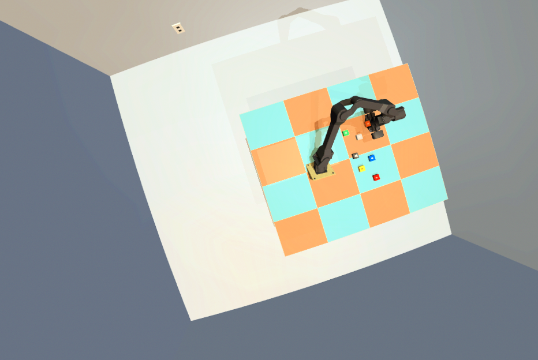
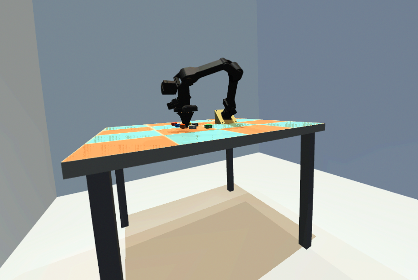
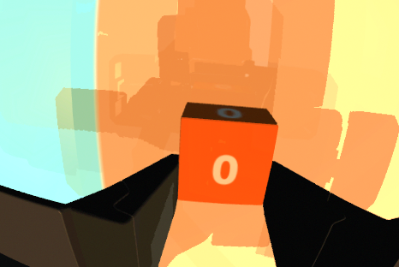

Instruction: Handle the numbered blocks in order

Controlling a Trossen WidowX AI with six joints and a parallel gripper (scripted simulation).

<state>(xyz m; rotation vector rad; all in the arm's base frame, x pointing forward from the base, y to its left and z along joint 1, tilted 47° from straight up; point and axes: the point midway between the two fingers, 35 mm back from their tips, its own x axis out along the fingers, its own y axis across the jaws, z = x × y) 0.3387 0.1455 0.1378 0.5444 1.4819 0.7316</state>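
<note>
An orange block (image 1: 367, 123) (image 2: 182, 126) (image 3: 193, 164) shows the digit 0 in the wrist view. My gripper (image 1: 369, 123) (image 2: 185, 124) (image 3: 222, 169) is shut on it, one finger at each side. In the exterior view the block hangs slightly above the table, with a shadow below it. A green block (image 1: 345, 132) (image 2: 208, 126), a white block (image 1: 359, 137) (image 2: 192, 127), a dark grey block (image 1: 355, 155), a blue block (image 1: 372, 157) (image 2: 177, 124), a yellow block (image 1: 361, 168) and a red block (image 1: 376, 177) (image 2: 174, 123) stand on the table. Their digits are too small to read.
The checkered table (image 1: 299, 234) (image 2: 111, 150) carries the arm's tan base plate (image 1: 321, 172) (image 2: 219, 116). The white block is nearest the held block, with the green block beyond it toward the base. The arm (image 1: 333, 130) arches over from the base.
</note>
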